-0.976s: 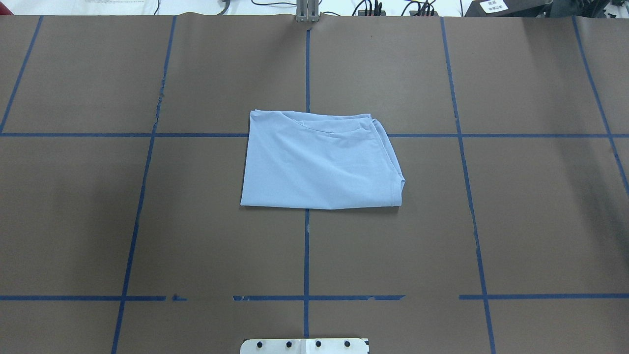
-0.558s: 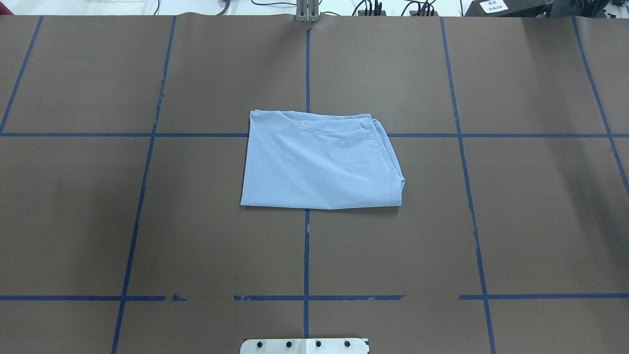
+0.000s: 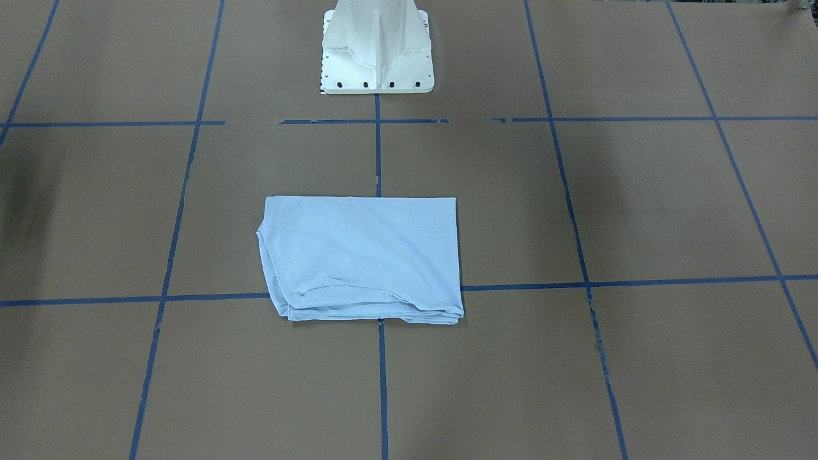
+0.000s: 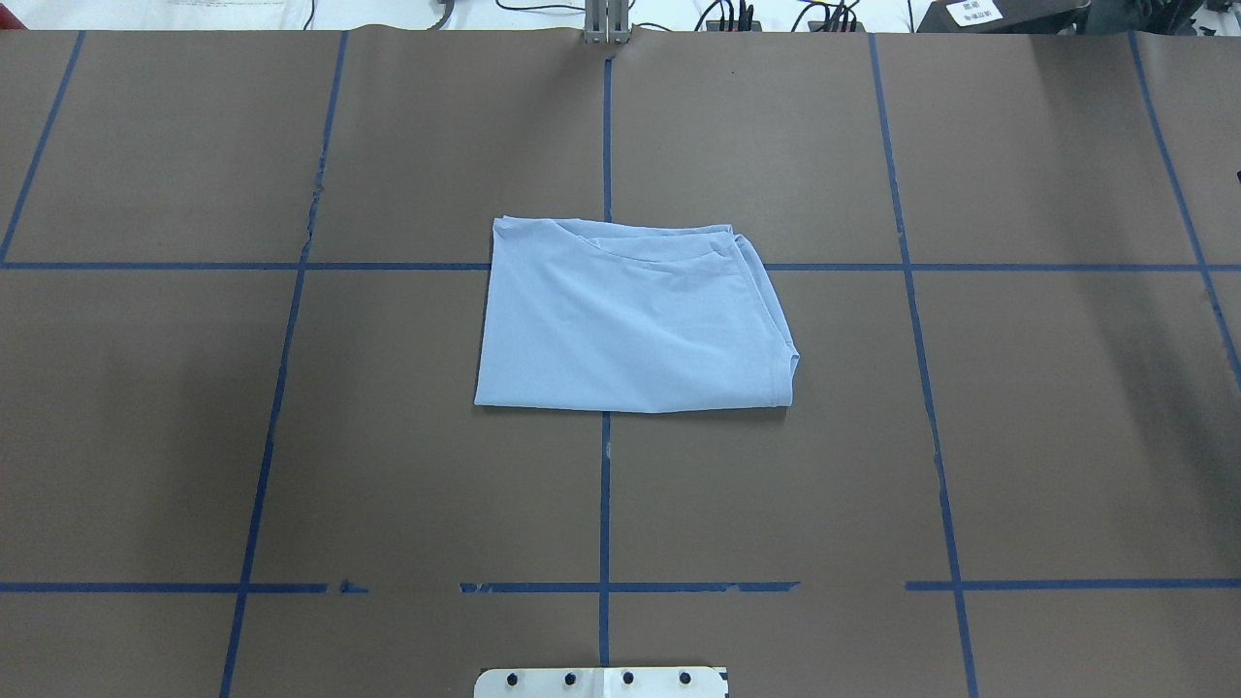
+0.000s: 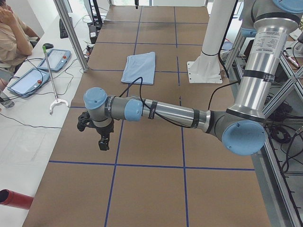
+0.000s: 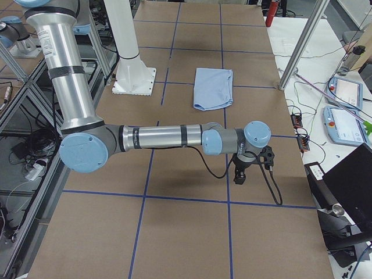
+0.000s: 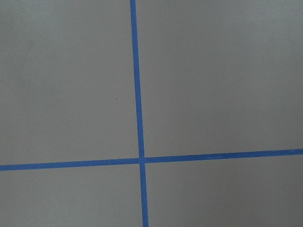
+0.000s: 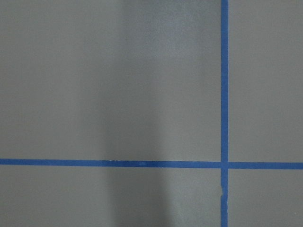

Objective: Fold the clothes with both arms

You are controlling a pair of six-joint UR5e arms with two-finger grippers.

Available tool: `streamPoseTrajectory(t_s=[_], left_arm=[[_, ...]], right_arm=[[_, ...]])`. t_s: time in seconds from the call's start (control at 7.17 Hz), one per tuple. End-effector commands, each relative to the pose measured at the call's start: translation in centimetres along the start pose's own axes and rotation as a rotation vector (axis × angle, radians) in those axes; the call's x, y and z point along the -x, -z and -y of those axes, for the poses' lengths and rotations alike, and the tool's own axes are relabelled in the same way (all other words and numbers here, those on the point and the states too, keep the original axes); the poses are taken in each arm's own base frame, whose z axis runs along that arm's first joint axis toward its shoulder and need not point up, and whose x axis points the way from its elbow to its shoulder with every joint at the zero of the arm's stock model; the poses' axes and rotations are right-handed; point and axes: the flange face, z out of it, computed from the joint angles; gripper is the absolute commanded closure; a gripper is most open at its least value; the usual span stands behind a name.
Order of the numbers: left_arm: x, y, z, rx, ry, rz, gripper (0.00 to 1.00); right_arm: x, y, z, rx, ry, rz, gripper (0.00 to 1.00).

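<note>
The light blue T-shirt [image 4: 630, 325] lies folded into a flat rectangle at the middle of the brown table, also in the front-facing view [image 3: 364, 255]. Its print and label are hidden. No arm touches it. My left gripper [image 5: 103, 142] shows only in the exterior left view, hanging over the table far from the shirt [image 5: 138, 67]. My right gripper [image 6: 238, 177] shows in the exterior right view and at the top edge of the exterior left view, likewise far from the shirt [image 6: 213, 88]. Both are open. Both wrist views show only bare table and blue tape.
The white pedestal base [image 3: 377, 57] stands at the robot's edge of the table. Blue tape lines [image 4: 605, 504] grid the brown cover. An operator [image 5: 12, 33], tablets [image 5: 56, 59] and metal posts [image 5: 71, 33] are along the table's side opposite the robot.
The shirt has not moved. Only faint shadows near the table's side edges have shifted slightly.
</note>
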Motion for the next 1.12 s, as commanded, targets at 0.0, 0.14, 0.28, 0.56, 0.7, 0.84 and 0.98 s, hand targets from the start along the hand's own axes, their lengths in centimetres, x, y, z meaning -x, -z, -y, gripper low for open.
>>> streamPoseTrajectory(t_s=[0.0,0.14,0.28,0.56,0.7,0.84,0.98], left_arm=[[0.9,-0.4,-0.7,0.007,0.013,0.0,0.0],[1.4,-1.1,-1.6,0.013,0.017,-0.034,0.0],[2.5,-1.8,-3.4,0.011,0.03,-0.088,0.0],[5.2,-1.4,-6.3,-0.016,0.06,-0.093,0.0],[4.1,-0.3,-6.2,-0.035,0.044,-0.089,0.0],[2.9,1.1,-6.1,-0.059,0.024,-0.083,0.0],[2.6,1.4,-6.0,-0.066,0.016,-0.081,0.0]], right_arm=[[0.0,-0.1,0.1,0.002,0.0,-0.001,0.0],[-0.1,-0.3,0.0,0.005,-0.003,-0.002,0.0],[-0.2,-0.3,0.0,0.005,-0.003,-0.002,0.0],[-0.3,-0.3,-0.1,0.006,-0.006,-0.002,0.0],[-0.4,-0.4,-0.1,0.007,-0.008,-0.001,0.0],[-0.3,-0.3,-0.1,0.005,-0.005,0.0,0.0],[-0.4,-0.4,-0.1,0.006,-0.006,-0.002,0.0]])
